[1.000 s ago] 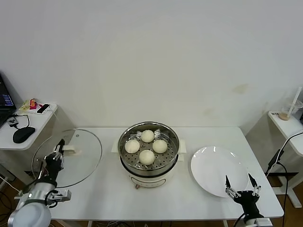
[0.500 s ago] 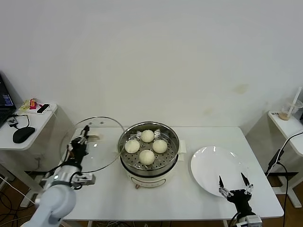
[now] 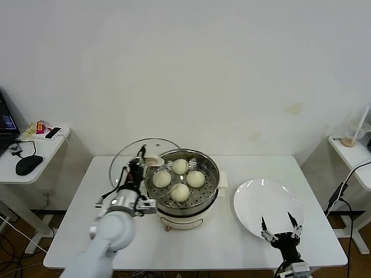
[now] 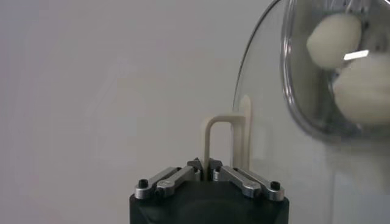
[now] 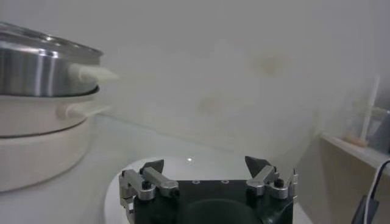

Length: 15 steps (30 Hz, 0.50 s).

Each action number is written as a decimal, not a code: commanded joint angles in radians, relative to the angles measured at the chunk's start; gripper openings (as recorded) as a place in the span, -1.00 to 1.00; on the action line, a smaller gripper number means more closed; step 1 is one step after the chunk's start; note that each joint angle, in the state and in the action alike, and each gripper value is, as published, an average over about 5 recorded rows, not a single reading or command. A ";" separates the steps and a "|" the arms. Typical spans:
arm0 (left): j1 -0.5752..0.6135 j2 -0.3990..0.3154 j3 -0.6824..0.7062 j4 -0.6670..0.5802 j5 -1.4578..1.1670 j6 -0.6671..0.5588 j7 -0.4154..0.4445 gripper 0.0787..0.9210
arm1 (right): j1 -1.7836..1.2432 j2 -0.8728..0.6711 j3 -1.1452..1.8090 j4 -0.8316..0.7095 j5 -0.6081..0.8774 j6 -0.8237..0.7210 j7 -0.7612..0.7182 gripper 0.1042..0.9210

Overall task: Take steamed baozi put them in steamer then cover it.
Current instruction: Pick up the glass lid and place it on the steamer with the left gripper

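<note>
Beside the steamer, our left hand pinches the cover handle; four baozi loaded. Next: centre and lower. Right hand spread, idle by plate.

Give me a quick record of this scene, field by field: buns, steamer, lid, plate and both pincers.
baozi: four buns on the perforated tray in the steamer
steamer: steel pot on a cream base, table centre, uncovered
lid: glass lid held in the air, tilted, overlapping the steamer's left rim
left pincer: shut on the lid's handle
right pincer: open, empty, at the plate's near edge
plate: white plate, empty, to the right of the steamer
</note>
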 commanded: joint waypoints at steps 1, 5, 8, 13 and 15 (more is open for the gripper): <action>-0.100 -0.210 0.149 0.059 0.210 0.064 0.148 -0.86 | 0.005 0.012 -0.004 -0.017 -0.058 0.004 0.000 0.76; -0.109 -0.260 0.160 0.084 0.232 0.070 0.157 -0.86 | 0.008 0.009 -0.002 -0.027 -0.061 0.007 0.000 0.76; -0.114 -0.288 0.166 0.104 0.245 0.070 0.157 -0.86 | 0.013 0.008 -0.002 -0.036 -0.061 0.009 0.001 0.76; -0.102 -0.308 0.166 0.134 0.268 0.064 0.156 -0.86 | 0.015 0.006 -0.002 -0.044 -0.061 0.012 0.002 0.76; -0.097 -0.309 0.161 0.142 0.275 0.060 0.154 -0.86 | 0.014 0.004 -0.002 -0.045 -0.061 0.012 0.002 0.76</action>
